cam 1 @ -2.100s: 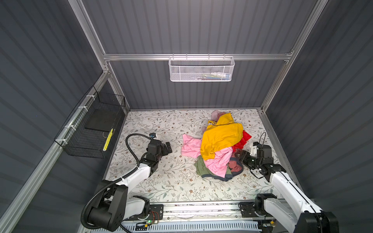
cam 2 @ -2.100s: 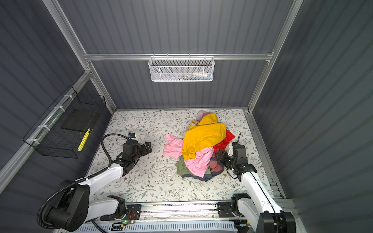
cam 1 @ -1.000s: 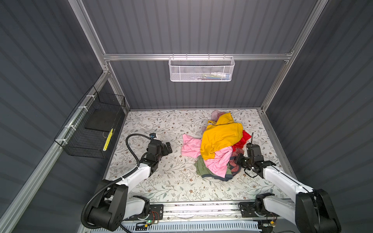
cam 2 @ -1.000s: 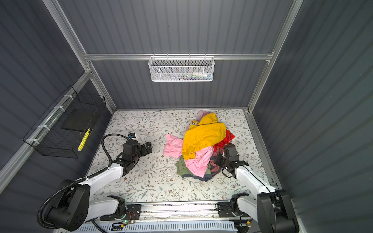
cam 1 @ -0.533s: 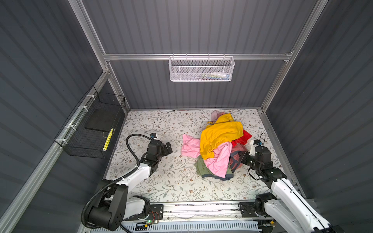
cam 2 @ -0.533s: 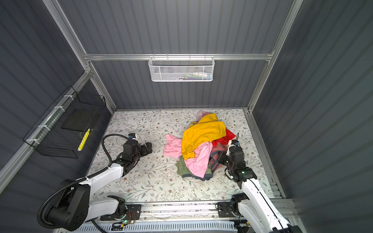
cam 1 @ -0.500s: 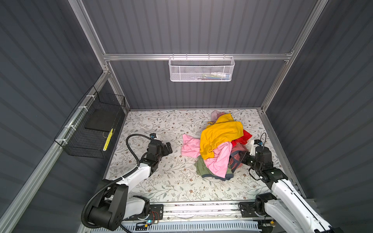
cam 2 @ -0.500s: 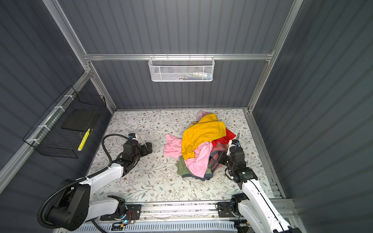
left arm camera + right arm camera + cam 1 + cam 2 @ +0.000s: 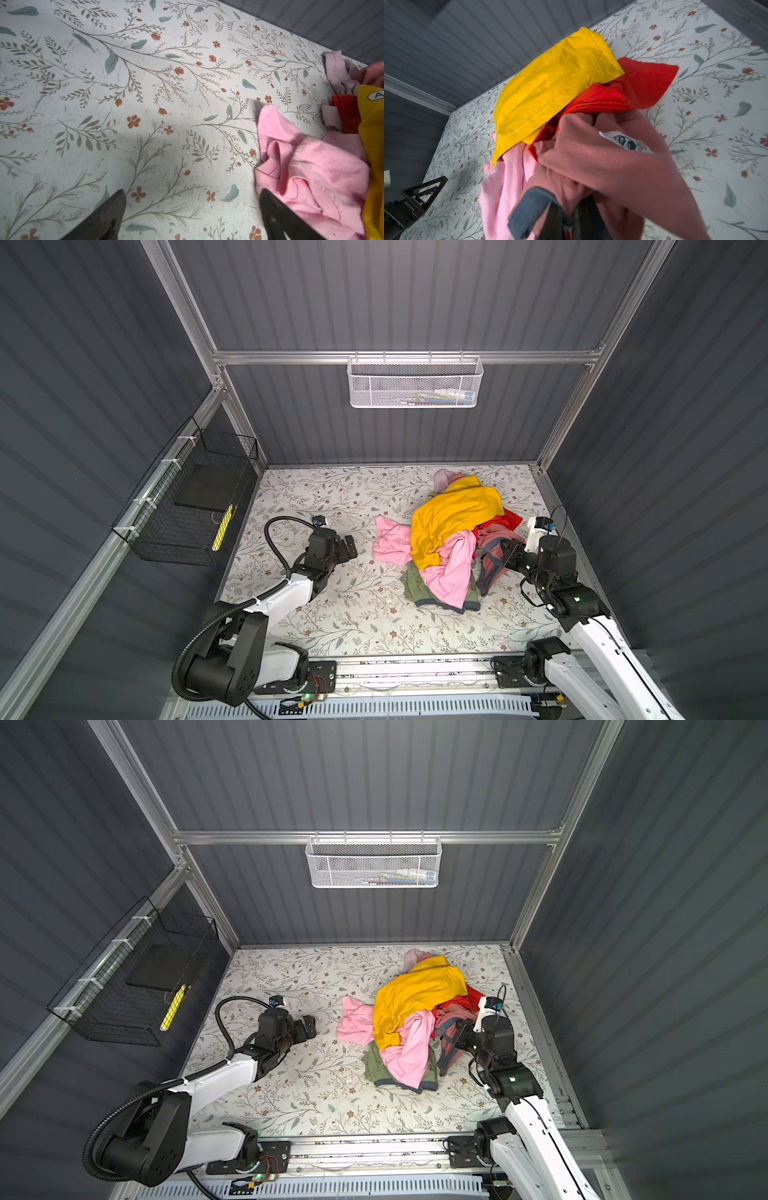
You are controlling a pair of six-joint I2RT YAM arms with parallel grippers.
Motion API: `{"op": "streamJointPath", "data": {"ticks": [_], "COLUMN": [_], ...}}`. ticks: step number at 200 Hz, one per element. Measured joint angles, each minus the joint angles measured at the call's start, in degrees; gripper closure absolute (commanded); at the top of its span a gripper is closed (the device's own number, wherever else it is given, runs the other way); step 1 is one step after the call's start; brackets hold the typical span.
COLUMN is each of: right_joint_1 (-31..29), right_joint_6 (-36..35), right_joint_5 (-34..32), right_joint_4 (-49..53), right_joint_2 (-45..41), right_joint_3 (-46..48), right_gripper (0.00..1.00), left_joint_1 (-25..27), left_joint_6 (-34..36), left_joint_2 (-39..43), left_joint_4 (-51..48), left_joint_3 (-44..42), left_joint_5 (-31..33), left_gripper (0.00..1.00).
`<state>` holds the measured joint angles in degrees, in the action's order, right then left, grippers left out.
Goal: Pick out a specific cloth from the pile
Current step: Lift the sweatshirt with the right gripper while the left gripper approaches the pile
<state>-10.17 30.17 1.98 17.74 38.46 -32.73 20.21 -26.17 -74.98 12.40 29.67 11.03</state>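
The pile point(image 9: 451, 526) point(image 9: 411, 1002) of yellow, bright pink, olive and red garments lies right of the table's middle. At its right edge the cloth point(image 9: 492, 558) point(image 9: 448, 1036) point(image 9: 612, 170), dusty salmon-rose with grey-blue trim and a white logo patch, is pulled up taut. My right gripper point(image 9: 508, 551) point(image 9: 461, 1033) point(image 9: 576, 209) is shut on its trimmed edge. My left gripper point(image 9: 349, 547) point(image 9: 309, 1029) point(image 9: 192, 193) stands open and holds nothing, low over the table to the left of the pile. One of its fingertips point(image 9: 268, 197) is close beside the bright pink garment point(image 9: 311, 166).
The floral table point(image 9: 332, 605) is walled on three sides. A white mesh basket point(image 9: 415, 383) hangs on the back wall and a black wire basket point(image 9: 187, 506) on the left wall. The right arm works close to the right wall's rail point(image 9: 582, 539).
The right arm has lifted at the pile's right edge with the cloth in its jaws, and the cloth is drawn up and stretched. The left arm has not moved.
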Motion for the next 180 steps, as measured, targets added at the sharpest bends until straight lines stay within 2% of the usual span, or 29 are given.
{"op": "streamJointPath", "data": {"ticks": [116,180], "right_joint_1": [-1.9,-2.9], "right_joint_6": [-4.3,-7.8], "right_joint_5": [-0.9,2.3], "right_joint_4": [1.3,2.0], "right_joint_2": [-3.8,1.6], "right_joint_3": [-3.2,-7.9], "right_gripper": [1.0,1.0], "left_joint_1": [2.3,3.5], "left_joint_6": [0.0,0.0], "left_joint_2": [-2.6,-2.7], "left_joint_4": [-1.2,-1.3], "left_joint_3": [1.9,2.4], "left_joint_5": [0.5,1.4], "left_gripper": [0.0,0.0]}}
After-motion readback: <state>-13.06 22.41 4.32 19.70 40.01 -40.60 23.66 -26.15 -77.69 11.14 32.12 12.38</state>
